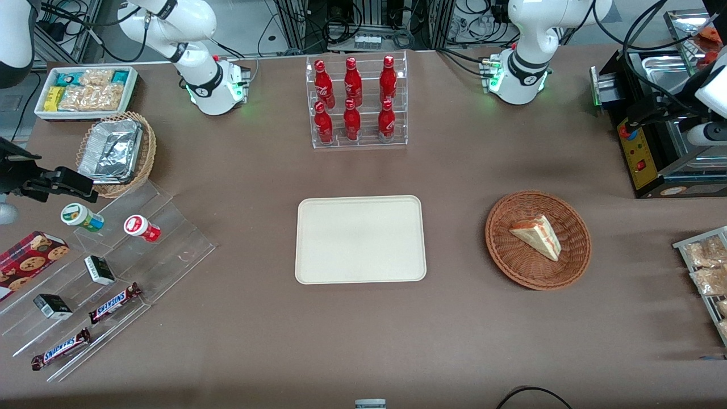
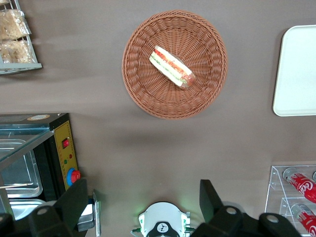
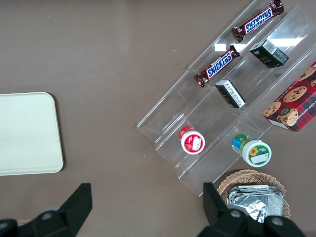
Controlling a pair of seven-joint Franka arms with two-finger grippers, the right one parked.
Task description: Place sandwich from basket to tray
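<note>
The sandwich (image 1: 537,236) is a pale wedge with red, orange and green layers, lying in the round reddish-brown wicker basket (image 1: 500,250). The cream-white tray (image 1: 360,239) lies flat at the middle of the table, beside the basket toward the parked arm's end, with nothing on it. My left gripper (image 1: 637,116) hangs high over the working arm's end of the table, above the black machine, farther from the front camera than the basket. It is open wide and holds nothing. The left wrist view shows the gripper (image 2: 143,197), the sandwich (image 2: 171,66), the basket (image 2: 143,94) and the tray's edge (image 2: 298,69).
A clear rack of red bottles (image 1: 358,102) stands farther from the front camera than the tray. A black machine with a red button (image 1: 653,165) and a wire rack of snack packets (image 1: 704,267) flank the basket. A clear stepped stand (image 1: 102,267) of snacks lies toward the parked arm's end.
</note>
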